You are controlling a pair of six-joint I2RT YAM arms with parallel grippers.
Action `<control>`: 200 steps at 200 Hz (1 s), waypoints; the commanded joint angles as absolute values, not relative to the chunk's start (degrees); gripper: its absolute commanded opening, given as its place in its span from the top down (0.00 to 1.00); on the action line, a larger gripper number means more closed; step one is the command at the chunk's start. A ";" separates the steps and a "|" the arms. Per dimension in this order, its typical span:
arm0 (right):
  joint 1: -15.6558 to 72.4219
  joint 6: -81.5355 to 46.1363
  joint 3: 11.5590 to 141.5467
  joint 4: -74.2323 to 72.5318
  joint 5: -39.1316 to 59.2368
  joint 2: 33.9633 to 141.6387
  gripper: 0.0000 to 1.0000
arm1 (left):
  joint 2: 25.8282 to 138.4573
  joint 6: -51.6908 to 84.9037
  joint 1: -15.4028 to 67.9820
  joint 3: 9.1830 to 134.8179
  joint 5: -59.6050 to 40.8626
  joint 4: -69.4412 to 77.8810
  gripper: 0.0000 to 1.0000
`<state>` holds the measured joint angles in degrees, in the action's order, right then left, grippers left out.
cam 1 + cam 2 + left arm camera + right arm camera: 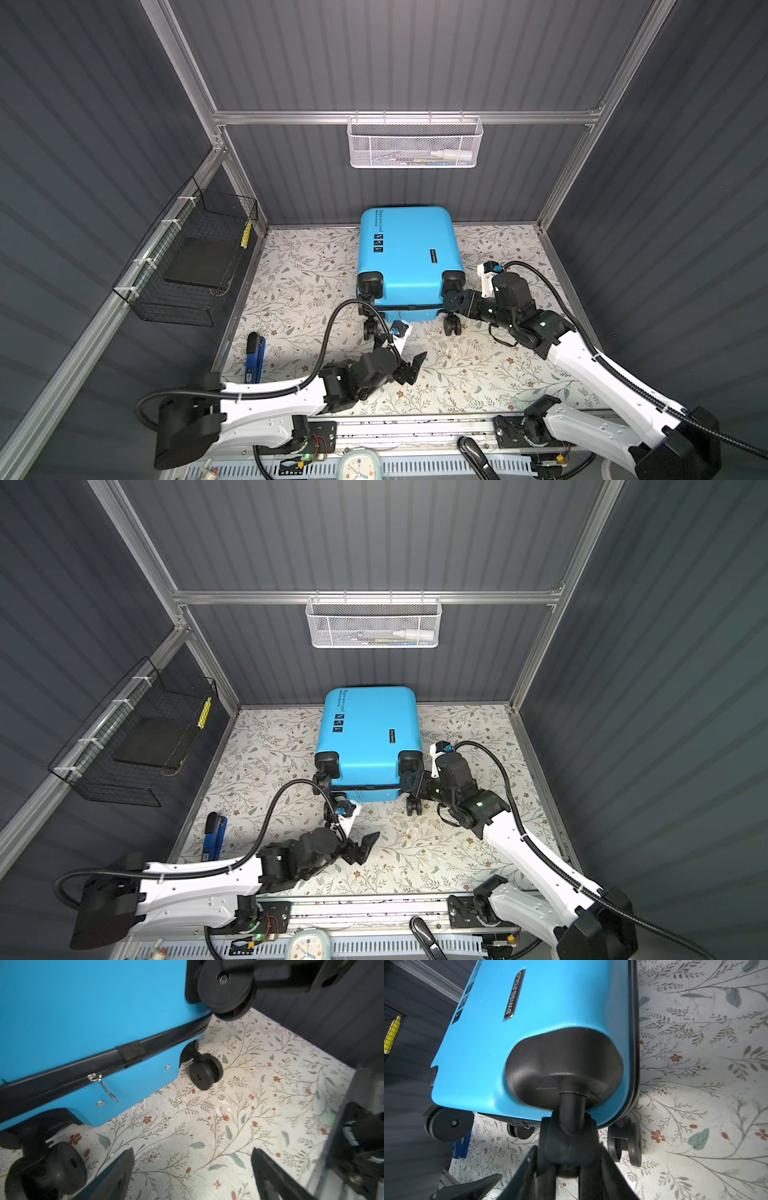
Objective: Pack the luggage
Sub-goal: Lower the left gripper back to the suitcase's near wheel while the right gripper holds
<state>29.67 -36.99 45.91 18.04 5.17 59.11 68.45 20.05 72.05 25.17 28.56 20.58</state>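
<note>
While the luggage (409, 253) lies flat at the far middle of the table (299, 270), wheels pointing near, the right gripper (453, 302) is clenched on its upper right wheel (569, 1140). Left gripper (415, 365) hangs released, fingers wide apart, just near of the luggage, touching nothing.

I work inside a robot lab test cell, not a home. An aluminium extrusion frame (407, 117) holds ribbed dark grey wall panels (395, 54) on three sides of a tabletop (478, 374) covered in floral-print sheet. A white mesh basket (415, 145) hangs from the back rail, and a black wire basket (187, 266) is zip-tied to the left rail. My left arm (270, 399) and right arm (582, 365) stand on a slotted metal rail (415, 428) along the near edge, beside a bare circuit board (307, 457) with loose wires and a lit green lamp, and a small clock (360, 465).
</note>
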 commanded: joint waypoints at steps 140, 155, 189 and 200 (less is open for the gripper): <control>30.15 -32.02 44.06 29.33 6.08 57.14 1.00 | 105.40 10.42 70.87 18.76 49.10 87.71 0.29; 30.14 -32.15 43.99 29.09 6.07 57.30 1.00 | 103.92 12.00 69.17 17.40 47.55 87.72 0.32; 30.14 -32.19 44.00 28.46 6.18 58.00 1.00 | 101.85 11.02 67.20 16.69 44.47 87.71 0.42; 30.14 -32.21 43.99 28.25 6.32 58.27 1.00 | 101.96 10.66 66.91 17.04 43.95 87.72 0.44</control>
<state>29.74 -35.31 45.87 21.23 5.78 56.95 102.76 12.14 67.51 17.12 45.76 85.41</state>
